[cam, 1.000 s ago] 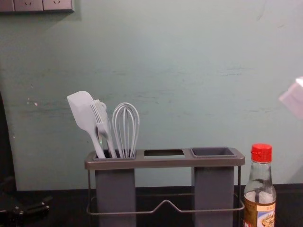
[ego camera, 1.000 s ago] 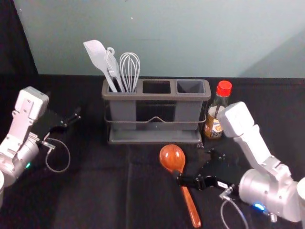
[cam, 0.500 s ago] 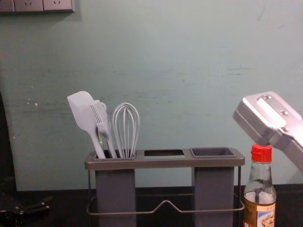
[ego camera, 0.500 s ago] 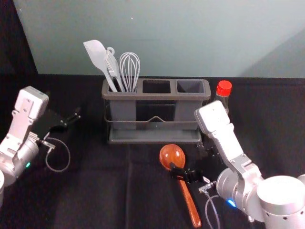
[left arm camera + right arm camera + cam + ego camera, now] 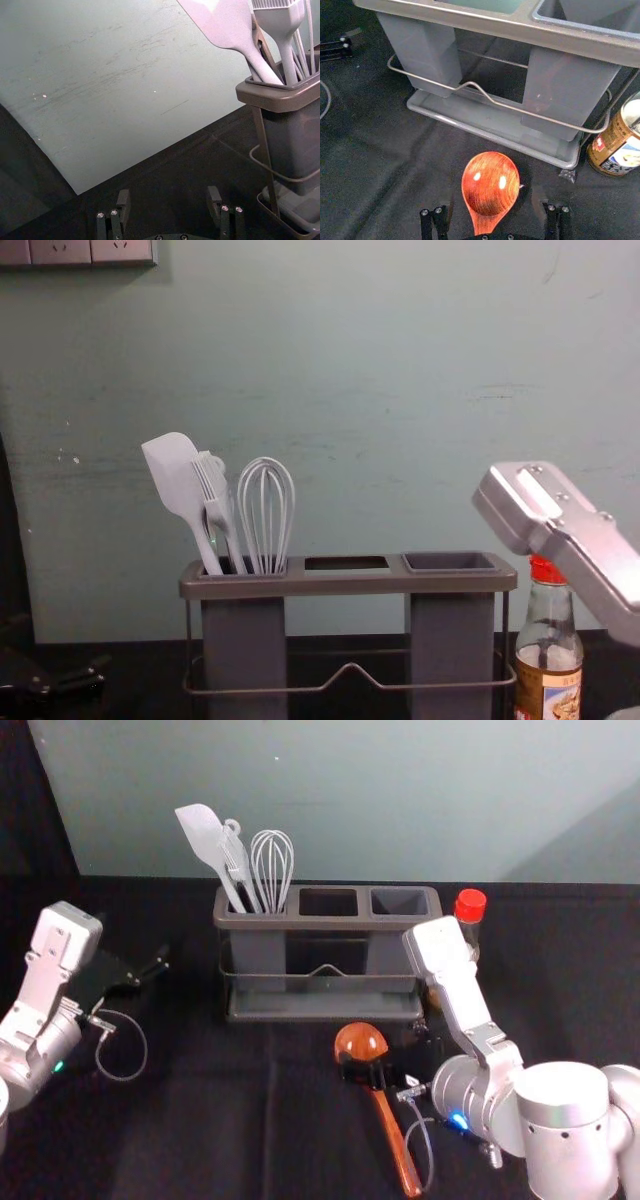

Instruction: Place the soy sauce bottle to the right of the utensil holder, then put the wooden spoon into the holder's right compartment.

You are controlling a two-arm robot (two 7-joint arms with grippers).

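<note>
at the far left of the chest view, a panel of wall sockets [image 5: 62, 251] is mounted on the pale green wall [image 5: 380, 390].

my left gripper [image 5: 138, 955] is parked above the black cloth [image 5: 200, 1120], left of the holder and well apart from it. its fingers are apart, with open space between them.

in the left compartment of the grey plastic three-opening utensil holder [image 5: 328, 922] stand three light-coloured utensils: a flat-bladed spatula [image 5: 203, 832], a brush [image 5: 235, 855] and a wire whisk [image 5: 272, 860]. the spatula tilts to the left. a thin metal rail [image 5: 425, 686] runs across the holder's front.

the glossy reddish-brown wooden spoon [image 5: 359, 1040] lies on the cloth in front of the holder. its bowl is towards the holder; its handle slants towards me and to the right.

my right gripper [image 5: 388, 1051] is low over the spoon, in front of the holder. its fingers are apart, one to each side of the spoon's line; in the right wrist view, the bowl lies just ahead of them.

the clear glass soy sauce bottle with red cap and gold-brown label [image 5: 547, 640] stands upright just beside the holder, on its right. my right arm partly covers the bottle in the head view.
</note>
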